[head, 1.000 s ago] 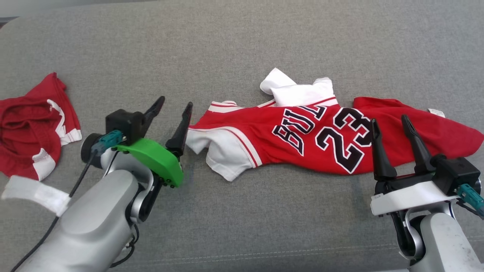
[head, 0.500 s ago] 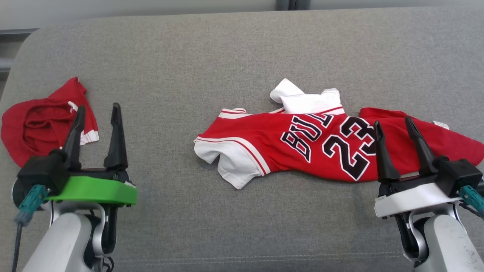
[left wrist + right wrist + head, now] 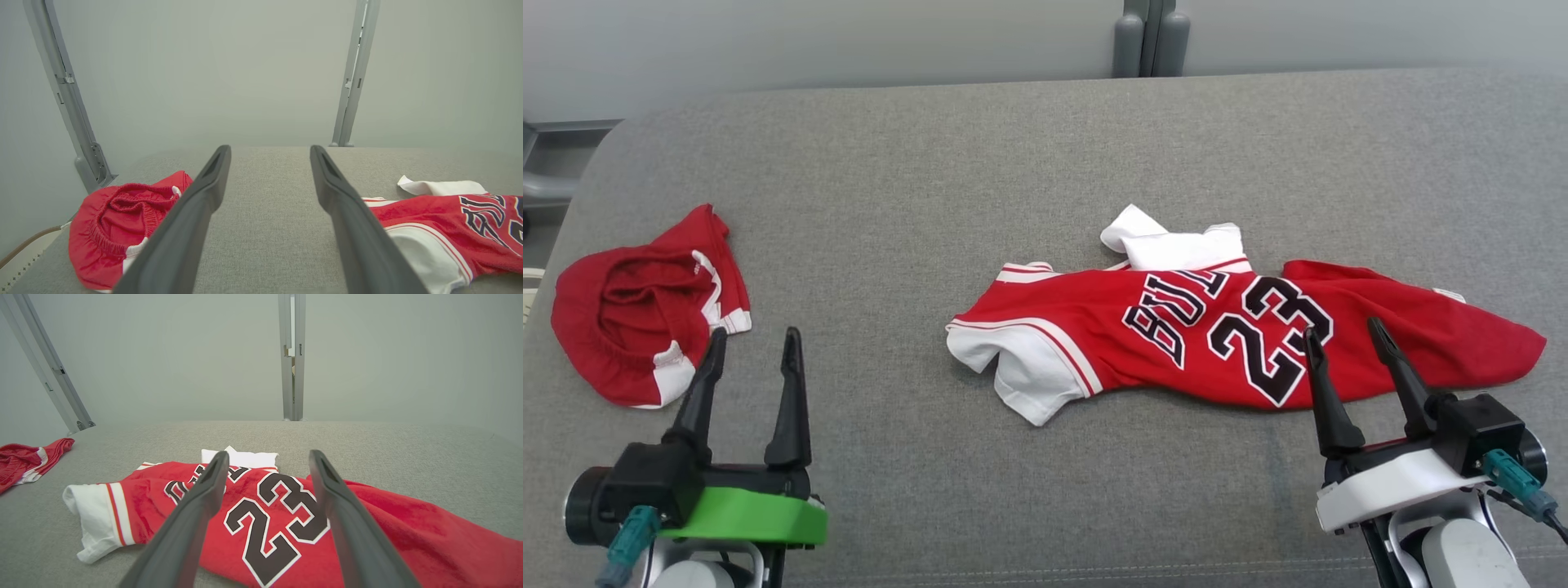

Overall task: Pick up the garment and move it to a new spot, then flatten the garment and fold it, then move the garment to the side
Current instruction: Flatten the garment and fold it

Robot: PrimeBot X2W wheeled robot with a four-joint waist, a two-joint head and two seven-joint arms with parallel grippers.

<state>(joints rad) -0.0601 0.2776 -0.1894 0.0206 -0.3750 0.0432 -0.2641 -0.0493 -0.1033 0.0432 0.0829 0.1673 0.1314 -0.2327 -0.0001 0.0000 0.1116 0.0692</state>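
On the grey worktop the red jersey lies spread sideways, while the left gripper and the right gripper stand wide, holding nothing.

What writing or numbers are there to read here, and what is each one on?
"BUL", on the red jersey; the word's end is lost in a fold.
"23", on the same jersey.
White tag at the jersey's end: too small to read.

Lab-style test booth, grey fabric-covered table, plain pale wall panels, bare metal frame posts.
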